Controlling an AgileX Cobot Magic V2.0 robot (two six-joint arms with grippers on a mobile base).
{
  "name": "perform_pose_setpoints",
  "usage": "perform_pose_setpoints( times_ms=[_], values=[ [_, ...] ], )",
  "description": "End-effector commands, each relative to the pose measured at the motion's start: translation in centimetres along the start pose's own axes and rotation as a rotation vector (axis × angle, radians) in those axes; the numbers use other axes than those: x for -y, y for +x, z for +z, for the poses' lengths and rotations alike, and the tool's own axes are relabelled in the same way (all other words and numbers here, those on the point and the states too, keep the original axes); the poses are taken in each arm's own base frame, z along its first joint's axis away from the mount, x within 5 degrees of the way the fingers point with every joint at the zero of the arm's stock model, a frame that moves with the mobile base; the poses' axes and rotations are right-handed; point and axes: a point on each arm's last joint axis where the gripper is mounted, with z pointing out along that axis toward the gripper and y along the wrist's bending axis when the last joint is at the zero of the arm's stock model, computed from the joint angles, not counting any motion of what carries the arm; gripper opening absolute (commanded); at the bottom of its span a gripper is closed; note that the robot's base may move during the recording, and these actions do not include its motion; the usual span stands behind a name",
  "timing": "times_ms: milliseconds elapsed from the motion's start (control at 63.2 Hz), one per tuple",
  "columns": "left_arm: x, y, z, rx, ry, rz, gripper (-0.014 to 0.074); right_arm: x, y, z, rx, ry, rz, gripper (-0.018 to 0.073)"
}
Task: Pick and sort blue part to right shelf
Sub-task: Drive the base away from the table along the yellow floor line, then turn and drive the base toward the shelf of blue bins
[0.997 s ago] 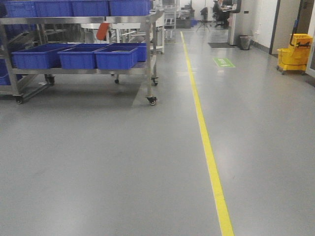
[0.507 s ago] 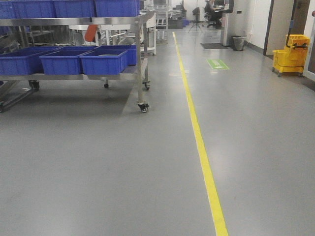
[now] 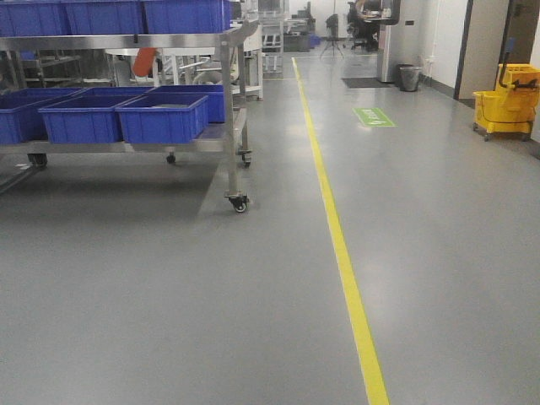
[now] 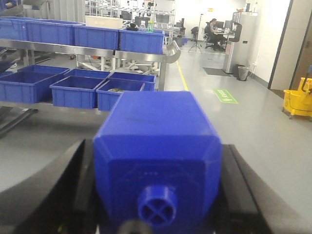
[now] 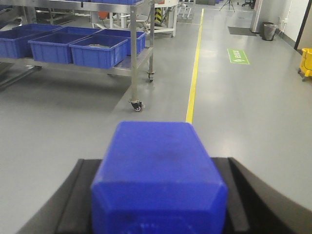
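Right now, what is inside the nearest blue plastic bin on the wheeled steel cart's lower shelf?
Something pale lies in the nearest blue plastic bin on the wheeled steel cart, too small to identify. Its near wall covers the rest of the inside.

bins [image 3: 160, 118] on cart [image 3: 110, 41], floor line [image 3: 342, 253] right

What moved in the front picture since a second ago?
The cart with blue bins slid left and lower in the picture, so the robot itself is probably rolling forward. The yellow line and mop bucket stay in view.
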Motion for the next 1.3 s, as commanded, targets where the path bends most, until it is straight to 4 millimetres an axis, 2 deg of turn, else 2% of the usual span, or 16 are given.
perform_pose_setpoints(
  times_ms=[0,1282],
  values=[
    [0.13,-1.69,-0.12,0.114,0.008,-0.001,0.0312,0.03,-1.76,-0.23,0.118,0.005,-0.007,0.0300],
    [0.13,-1.66,-0.01,0.110,0.008,-0.001,0.0312,0.03,-1.76,-0.23,0.118,0.005,-0.007,0.0300]
  ],
)
